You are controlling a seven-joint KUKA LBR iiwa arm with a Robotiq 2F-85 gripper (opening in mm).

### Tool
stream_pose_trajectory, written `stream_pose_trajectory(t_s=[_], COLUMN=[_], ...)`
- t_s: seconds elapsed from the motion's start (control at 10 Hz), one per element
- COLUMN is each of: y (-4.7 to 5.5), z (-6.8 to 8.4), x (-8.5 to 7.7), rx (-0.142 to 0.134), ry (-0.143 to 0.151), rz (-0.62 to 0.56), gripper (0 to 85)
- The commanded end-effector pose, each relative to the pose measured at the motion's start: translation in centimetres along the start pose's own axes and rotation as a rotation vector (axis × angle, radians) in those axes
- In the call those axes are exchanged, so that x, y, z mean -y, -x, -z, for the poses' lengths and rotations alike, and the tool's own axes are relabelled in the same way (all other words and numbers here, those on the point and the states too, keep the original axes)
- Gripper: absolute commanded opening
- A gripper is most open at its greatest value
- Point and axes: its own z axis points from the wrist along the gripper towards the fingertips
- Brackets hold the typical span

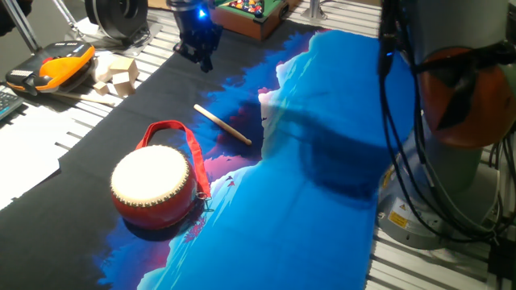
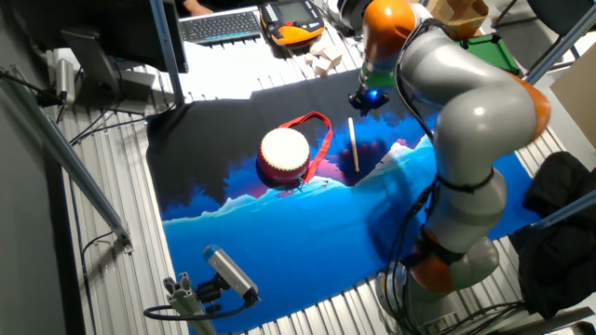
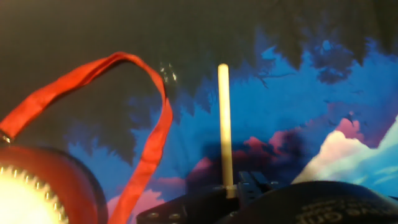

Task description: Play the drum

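The drum (image 1: pixel 156 187) has a glossy red body, a matt cream skin and a woven red cloth strap (image 3: pixel 149 155). The stick (image 1: pixel 222 125) is smooth pale wood. A matt printed cloth (image 1: pixel 322 177) covers the ribbed metal counter (image 1: pixel 451 258).

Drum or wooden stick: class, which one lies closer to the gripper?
The wooden stick; it lies between the gripper and the red drum, which sits farther away.

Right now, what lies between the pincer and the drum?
One fixed view shows the thin wooden stick on the cloth between pincer and drum.
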Motion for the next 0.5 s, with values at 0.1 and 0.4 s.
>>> stream_pose_trajectory(t_s=[0.1,0.4], y=[1.0,2.6], z=[-0.8,-2.6], x=[-0.3,-0.1], rx=[-0.033,-0.087], ry=[0.004,0.026], rz=[-0.038,-0.059], gripper=[34.0,34.0])
